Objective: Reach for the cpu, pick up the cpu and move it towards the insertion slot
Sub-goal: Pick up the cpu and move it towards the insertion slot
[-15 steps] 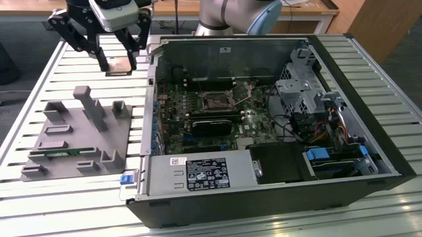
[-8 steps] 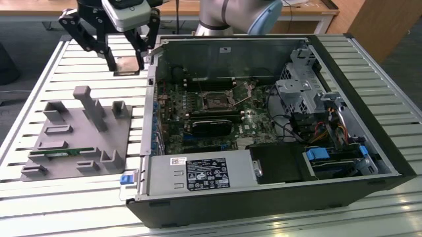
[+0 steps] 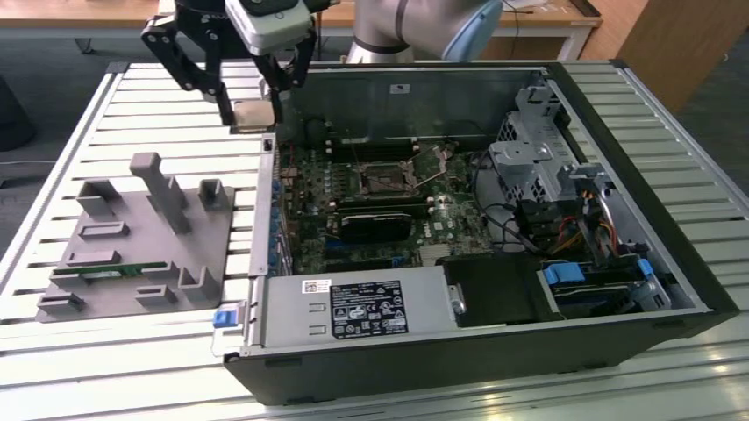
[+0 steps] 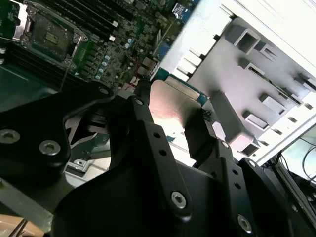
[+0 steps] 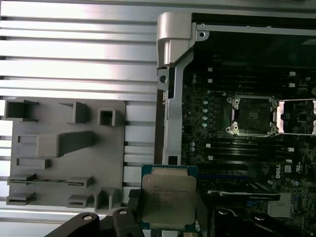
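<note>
The cpu (image 3: 251,113) is a flat square chip with a silvery top, held in the air by my gripper (image 3: 249,115), whose black fingers are shut on its edges. It hangs above the slatted table just outside the open computer case's wall, on the exterior view's left. In the first wrist view the cpu (image 5: 167,199) shows its metal top between the fingers; the second wrist view shows the cpu (image 4: 174,106) from below. The insertion slot (image 3: 383,178) is a square socket with a dark centre on the motherboard, also seen as the slot (image 5: 250,115) and the slot (image 4: 48,34).
A grey parts fixture (image 3: 139,240) with upright posts lies on the slatted table (image 3: 70,167), on the exterior view's left. The open black case (image 3: 468,351) holds a power supply (image 3: 351,309), drive cages (image 3: 532,162) and cables. The case wall (image 5: 170,94) stands between the chip and the board.
</note>
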`<state>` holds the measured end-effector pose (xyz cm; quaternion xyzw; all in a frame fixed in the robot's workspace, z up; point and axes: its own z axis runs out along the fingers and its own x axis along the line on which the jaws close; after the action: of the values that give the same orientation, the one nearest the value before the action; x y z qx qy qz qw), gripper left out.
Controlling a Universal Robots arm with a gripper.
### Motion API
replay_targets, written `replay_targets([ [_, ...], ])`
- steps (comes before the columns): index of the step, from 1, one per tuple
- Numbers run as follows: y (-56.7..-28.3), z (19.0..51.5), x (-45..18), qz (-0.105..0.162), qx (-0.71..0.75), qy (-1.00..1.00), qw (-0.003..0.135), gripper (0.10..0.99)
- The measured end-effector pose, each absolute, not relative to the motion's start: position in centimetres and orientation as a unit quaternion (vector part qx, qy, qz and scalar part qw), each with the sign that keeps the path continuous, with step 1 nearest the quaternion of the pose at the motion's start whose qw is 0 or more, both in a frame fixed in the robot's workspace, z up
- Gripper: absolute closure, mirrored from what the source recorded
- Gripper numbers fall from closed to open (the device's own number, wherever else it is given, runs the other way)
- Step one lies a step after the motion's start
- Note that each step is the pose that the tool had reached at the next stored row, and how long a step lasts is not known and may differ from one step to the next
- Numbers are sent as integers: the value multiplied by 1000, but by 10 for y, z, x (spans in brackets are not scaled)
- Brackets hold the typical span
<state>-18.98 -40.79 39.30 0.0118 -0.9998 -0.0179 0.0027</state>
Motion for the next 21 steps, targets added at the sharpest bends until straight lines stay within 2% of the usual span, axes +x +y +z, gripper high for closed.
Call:
replay_targets([
  [21, -405, 393, -114, -18, 12, -1000, 3, 553],
])
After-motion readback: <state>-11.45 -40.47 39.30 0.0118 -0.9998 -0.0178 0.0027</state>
